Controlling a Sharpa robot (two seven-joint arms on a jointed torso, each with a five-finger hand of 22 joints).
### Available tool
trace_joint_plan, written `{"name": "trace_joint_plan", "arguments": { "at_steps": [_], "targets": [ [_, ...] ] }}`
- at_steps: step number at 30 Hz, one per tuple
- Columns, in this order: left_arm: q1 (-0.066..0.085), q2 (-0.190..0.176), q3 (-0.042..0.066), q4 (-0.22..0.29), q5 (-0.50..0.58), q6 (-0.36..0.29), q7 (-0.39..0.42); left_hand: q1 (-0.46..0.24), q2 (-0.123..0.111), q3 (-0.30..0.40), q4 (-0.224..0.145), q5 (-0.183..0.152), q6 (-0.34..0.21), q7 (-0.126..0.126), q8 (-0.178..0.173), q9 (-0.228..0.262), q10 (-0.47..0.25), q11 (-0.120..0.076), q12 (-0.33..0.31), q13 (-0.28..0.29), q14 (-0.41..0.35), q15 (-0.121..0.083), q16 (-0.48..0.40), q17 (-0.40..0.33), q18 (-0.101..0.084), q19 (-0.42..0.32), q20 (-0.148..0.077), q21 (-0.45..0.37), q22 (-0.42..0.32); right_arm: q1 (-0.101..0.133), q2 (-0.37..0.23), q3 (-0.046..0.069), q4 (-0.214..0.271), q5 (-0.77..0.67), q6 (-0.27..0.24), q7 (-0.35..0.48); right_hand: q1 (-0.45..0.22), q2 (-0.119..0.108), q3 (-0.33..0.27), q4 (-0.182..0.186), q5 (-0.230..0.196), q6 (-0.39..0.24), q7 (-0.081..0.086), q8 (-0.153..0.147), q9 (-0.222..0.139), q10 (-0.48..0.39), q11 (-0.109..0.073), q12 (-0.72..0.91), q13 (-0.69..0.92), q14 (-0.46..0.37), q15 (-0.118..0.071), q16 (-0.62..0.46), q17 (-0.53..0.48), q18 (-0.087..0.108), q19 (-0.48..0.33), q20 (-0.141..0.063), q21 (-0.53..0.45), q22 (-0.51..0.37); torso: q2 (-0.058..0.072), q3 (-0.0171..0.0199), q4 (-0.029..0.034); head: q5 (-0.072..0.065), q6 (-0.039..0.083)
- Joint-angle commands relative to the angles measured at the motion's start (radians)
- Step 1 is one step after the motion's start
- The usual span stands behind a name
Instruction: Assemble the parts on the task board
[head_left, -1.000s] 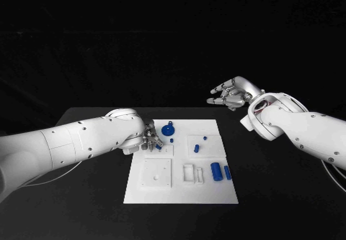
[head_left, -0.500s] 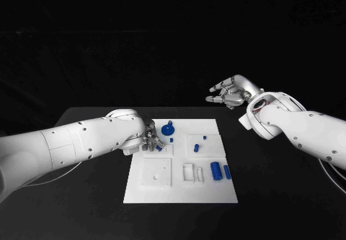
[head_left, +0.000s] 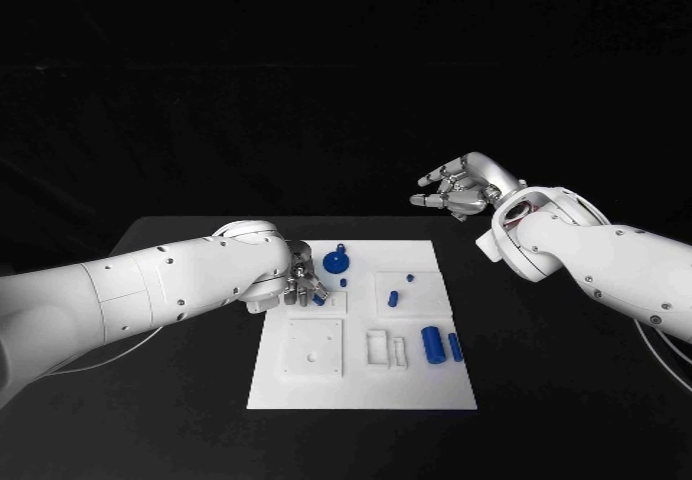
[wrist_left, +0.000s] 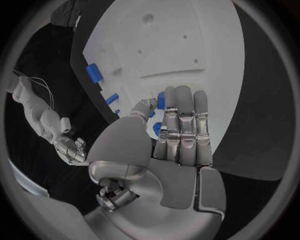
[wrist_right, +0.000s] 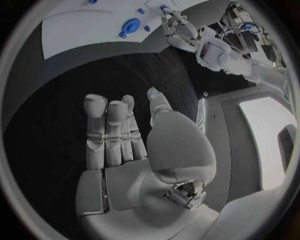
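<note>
The left wrist view is showing the left hand pinching a small blue part over the task board; from the head view this grip is showing at the end of the forearm, just left of centre. The right hand is hanging empty, fingers curled, beyond the board at one o'clock, while a blue round part and blue cylinder are lying on the board.

We see the task board lying in the middle of the worktop. The left hand sits over the board's far left part. Two cylinders lie side by side near its right edge. The right hand is raised beyond the board's far right corner.
</note>
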Motion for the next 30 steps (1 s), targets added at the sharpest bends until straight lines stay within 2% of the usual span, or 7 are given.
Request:
{"name": "trace_joint_plan", "arguments": {
  "at_steps": [1, 6, 14, 30],
  "targets": [
    [-0.004, 0.001, -0.001, 0.005, 0.000, 0.031, -0.003, -0.007, 0.004, 0.104, -0.110, 0.005, 0.110, -0.087, 0.007, 0.001, 0.041, -0.020, 0.003, 0.001, -0.004, -0.006, 0.004, 0.001, 0.002, -0.006, 0.001, 0.004, 0.001, 0.000, 0.001, 0.001, -0.001, 0.002, -0.003, 0.010, 0.001, 0.012, 0.000, -0.005, -0.007, -0.001, 0.001, -0.001, 0.000, 0.007, 0.000, 0.002, -0.002, 0.002, -0.006, 0.004, -0.002, 0.008, 0.049, -0.006, 0.004, 0.066, 0.001, -0.0012, -0.0003, 0.004, 0.000],
    [-0.004, 0.000, -0.001, 0.007, -0.007, 0.037, -0.005, -0.008, 0.005, 0.105, -0.113, 0.006, 0.109, -0.086, 0.007, 0.002, 0.041, -0.020, 0.003, 0.000, -0.005, -0.006, 0.003, 0.001, 0.002, -0.007, 0.001, 0.005, 0.002, 0.000, 0.002, 0.001, -0.002, 0.002, -0.002, 0.010, 0.001, 0.013, 0.000, -0.008, -0.006, 0.000, 0.001, -0.001, 0.000, 0.007, -0.001, 0.002, -0.006, 0.001, -0.006, 0.004, -0.003, 0.008, 0.048, -0.006, 0.002, 0.065, 0.001, -0.0011, -0.0008, 0.006, 0.000],
    [-0.004, -0.004, -0.001, 0.006, -0.013, 0.042, -0.009, -0.008, 0.005, 0.105, -0.113, 0.006, 0.109, -0.086, 0.007, 0.002, 0.041, -0.020, 0.003, 0.000, -0.005, -0.006, 0.003, 0.001, 0.002, -0.007, 0.001, 0.005, 0.002, 0.000, 0.003, 0.001, -0.003, 0.002, -0.003, 0.009, 0.001, 0.013, 0.000, -0.008, -0.006, 0.000, 0.001, -0.001, 0.000, 0.007, -0.001, 0.002, -0.006, 0.001, -0.006, 0.004, -0.003, 0.008, 0.048, -0.006, 0.002, 0.065, 0.001, -0.0029, 0.0009, 0.010, -0.003],
    [-0.004, -0.006, -0.001, 0.006, -0.013, 0.053, -0.013, -0.018, 0.007, 0.105, -0.118, 0.004, 0.115, -0.089, 0.008, 0.005, 0.042, -0.022, 0.012, 0.004, -0.001, -0.008, 0.008, 0.005, 0.001, -0.006, 0.000, 0.008, 0.004, 0.000, 0.006, 0.001, -0.005, 0.003, -0.001, 0.008, -0.001, 0.012, 0.000, -0.012, -0.006, 0.000, 0.001, -0.001, 0.000, 0.008, -0.001, 0.003, -0.013, 0.001, -0.006, 0.006, -0.005, 0.008, 0.048, -0.006, 0.001, 0.064, 0.001, -0.0002, -0.0012, 0.013, -0.004]
  ]
}}
